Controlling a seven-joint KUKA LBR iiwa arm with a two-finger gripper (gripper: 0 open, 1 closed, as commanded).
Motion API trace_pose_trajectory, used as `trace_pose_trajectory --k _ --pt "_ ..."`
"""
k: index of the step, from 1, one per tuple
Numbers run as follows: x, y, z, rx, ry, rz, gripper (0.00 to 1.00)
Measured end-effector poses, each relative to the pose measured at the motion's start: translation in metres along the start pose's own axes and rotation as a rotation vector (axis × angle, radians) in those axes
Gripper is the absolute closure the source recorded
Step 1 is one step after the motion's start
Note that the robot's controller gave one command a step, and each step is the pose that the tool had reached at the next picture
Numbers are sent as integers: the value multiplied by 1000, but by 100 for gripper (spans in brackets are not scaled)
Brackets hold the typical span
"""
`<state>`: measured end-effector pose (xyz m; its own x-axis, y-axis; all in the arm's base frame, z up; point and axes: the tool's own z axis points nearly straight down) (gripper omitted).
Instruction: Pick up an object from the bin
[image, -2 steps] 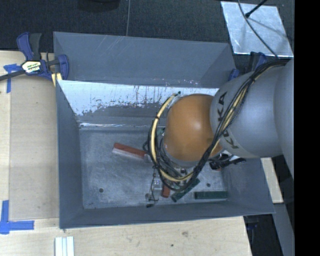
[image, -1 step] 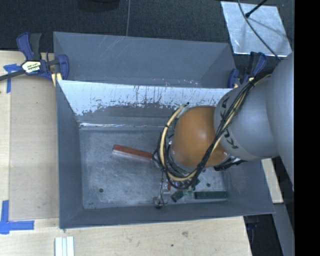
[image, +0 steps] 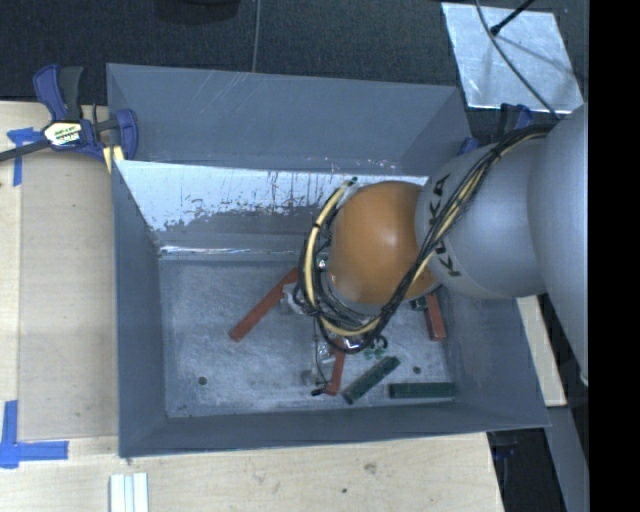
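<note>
Camera view is showing the gripper hanging low over the bin floor, near the front edge and right of the middle. It is touching or just beside a short red-brown stick; whether it is released or clenched I cannot tell. A dark green bar is lying just beside that stick, toward the front right corner. Closing here is risking a pinch on both pieces, or a glancing grip from which the stick is likely sliding out on the lift.

The grey arm reaches in from the right, orange wrist cover ringed by cables, hand pointing down low.
</note>
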<state>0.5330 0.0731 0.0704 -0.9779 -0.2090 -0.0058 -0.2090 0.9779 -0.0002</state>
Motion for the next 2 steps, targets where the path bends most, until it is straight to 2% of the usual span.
trace_pose_trajectory --k 1,2 --pt "-55 15 -78 0 -10 -48 0" --pt "-71 27 2 -2 6 -217 0"
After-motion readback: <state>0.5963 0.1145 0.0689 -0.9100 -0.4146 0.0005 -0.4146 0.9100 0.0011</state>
